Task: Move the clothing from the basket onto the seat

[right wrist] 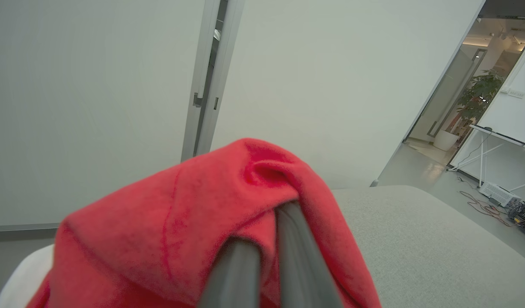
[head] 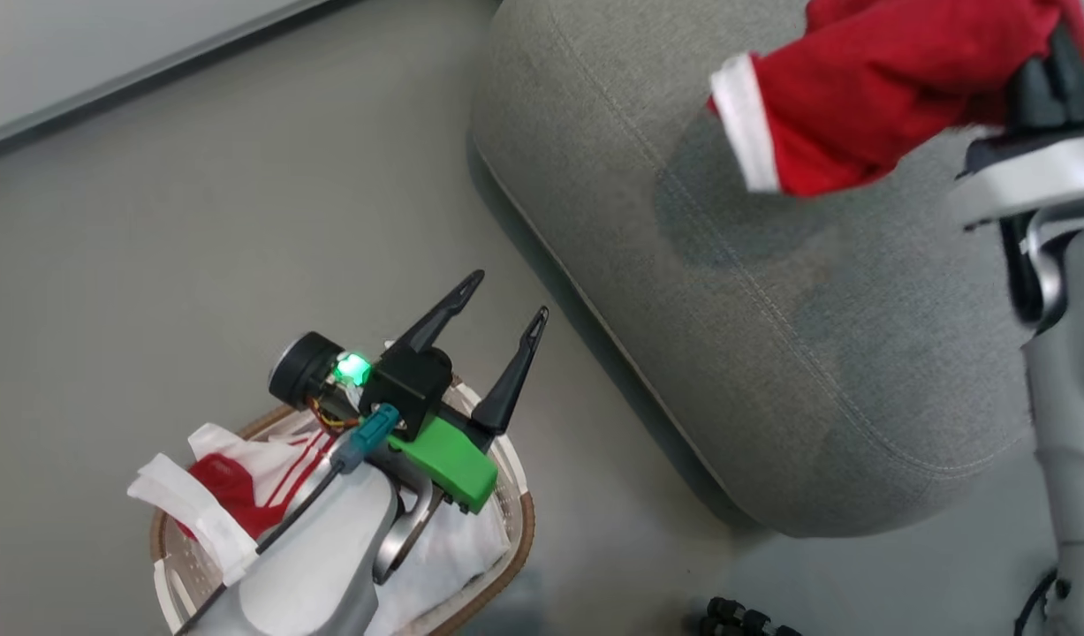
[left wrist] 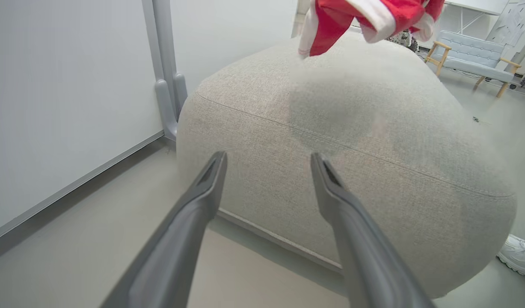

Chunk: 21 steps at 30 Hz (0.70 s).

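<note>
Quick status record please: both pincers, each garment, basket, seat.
right pincer: shut on red garment, held over the seat
left pincer: open, empty, above the basket
red garment: hanging, white cuff dangling, not yet laid down
striped garment: red and white, in the basket
seat: grey-green, beside the basket, garment's shadow on it

You are in an office-style lab: note white partition walls point(right wrist: 95, 107), loose floor cables point(right wrist: 484, 207), 1 potted plant point(right wrist: 476, 96), 1 wooden-legged armchair point(left wrist: 472, 53).
</note>
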### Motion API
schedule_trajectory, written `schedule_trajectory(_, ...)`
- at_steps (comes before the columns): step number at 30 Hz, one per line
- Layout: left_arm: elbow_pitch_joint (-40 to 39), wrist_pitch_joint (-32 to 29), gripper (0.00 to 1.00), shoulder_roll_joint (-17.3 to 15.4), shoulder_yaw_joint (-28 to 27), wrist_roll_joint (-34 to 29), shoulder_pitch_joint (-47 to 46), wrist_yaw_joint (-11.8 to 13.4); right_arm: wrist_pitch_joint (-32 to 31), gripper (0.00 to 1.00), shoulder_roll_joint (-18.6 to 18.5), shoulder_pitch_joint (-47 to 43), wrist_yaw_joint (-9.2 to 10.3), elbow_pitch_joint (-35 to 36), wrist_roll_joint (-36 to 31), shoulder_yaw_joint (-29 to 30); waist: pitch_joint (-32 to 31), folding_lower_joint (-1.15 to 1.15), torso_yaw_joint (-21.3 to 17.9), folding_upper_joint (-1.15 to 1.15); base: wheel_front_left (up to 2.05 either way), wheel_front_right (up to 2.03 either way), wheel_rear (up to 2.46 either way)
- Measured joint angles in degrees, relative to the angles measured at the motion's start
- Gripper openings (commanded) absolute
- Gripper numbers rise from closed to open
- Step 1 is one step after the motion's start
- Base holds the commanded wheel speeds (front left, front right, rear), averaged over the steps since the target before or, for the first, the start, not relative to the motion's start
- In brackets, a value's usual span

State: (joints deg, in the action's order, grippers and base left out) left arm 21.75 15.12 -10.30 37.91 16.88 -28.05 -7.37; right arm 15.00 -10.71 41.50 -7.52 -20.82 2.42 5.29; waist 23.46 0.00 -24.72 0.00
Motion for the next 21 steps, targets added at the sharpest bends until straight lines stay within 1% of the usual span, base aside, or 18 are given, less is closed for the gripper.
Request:
schedule_trajectory(5,-0.87,0.0,1.0,-1.75,-0.4,-1.08,-3.26,-0.01,0.0,0.0,-2.99,8.2,0.0,-2.52,-0.55,3.37,5.32,0.0,1.34,0.0,0.0,0.0,0.0)
schedule_trajectory(11,-2.93,-0.16,1.0,-3.57,-1.12,-2.64,-6.33,0.65,0.0,0.0,-6.67,18.14,0.0,-7.97,-0.58,8.11,12.68,0.01,3.06,0.0,0.0,0.0,0.0)
schedule_trajectory(16,-4.65,-0.44,1.0,-4.23,-1.16,-3.03,-7.28,1.15,0.01,0.0,-8.37,21.46,0.0,-13.7,-0.91,10.01,18.0,0.01,4.59,0.0,0.0,0.0,0.0)
schedule_trajectory(21,-5.37,-0.48,1.0,-4.44,-1.19,-3.3,-7.91,1.66,0.0,0.0,-8.81,21.54,0.0,-18.55,-2.16,11.22,22.23,0.01,6.68,0.0,0.0,0.0,0.0)
